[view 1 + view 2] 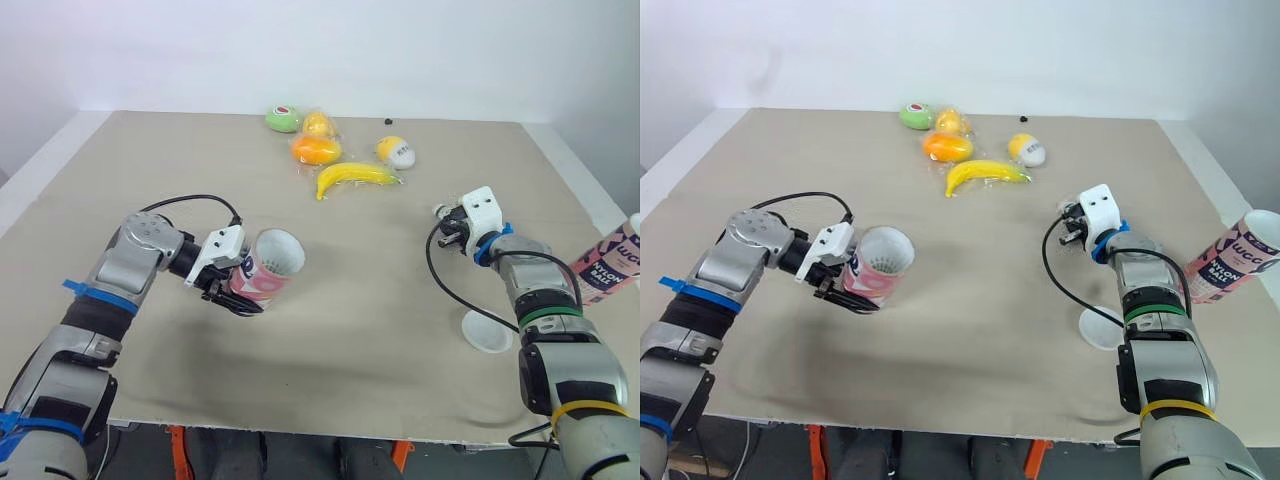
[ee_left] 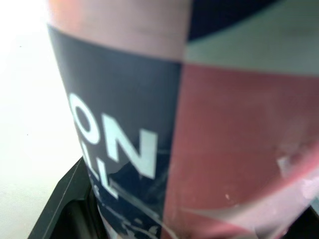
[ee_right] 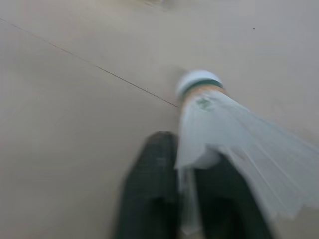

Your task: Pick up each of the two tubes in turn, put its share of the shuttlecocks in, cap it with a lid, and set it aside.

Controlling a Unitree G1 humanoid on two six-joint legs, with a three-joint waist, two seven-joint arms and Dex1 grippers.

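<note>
The left gripper [image 1: 232,295] is clamped on a tube [image 1: 268,265], its black fingers pressed against the lower wall. It holds the tube tilted just above the table [image 1: 350,340], left of centre, with the uncapped mouth turned up and toward the robot's right. The tube is a card cylinder, white inside, with a thin white rim. Its wall is printed in blocks of pink-red, dark blue and pale grey-white. The left wrist view shows large white letters on the blue block, of which "ON" can be read.

The right gripper [image 3: 184,196] pinches a shuttlecock [image 3: 219,124] by the edge of its skirt, the two fingers closed on the white feathers. Its rounded white cork, ringed with a green band, points away from the gripper, low over the bare table.

Near the right arm a round white lid [image 1: 487,332] lies flat, close to the front edge. A second tube [image 1: 605,265] sits at the table's right edge — pink with a dark lettered band, leaning, its white mouth uppermost. I cannot tell what it rests on.

Well beyond both arms, toward the far edge, a banana [image 1: 355,177] lies among some wrapped fruit [image 1: 316,150], well apart from both tubes.
</note>
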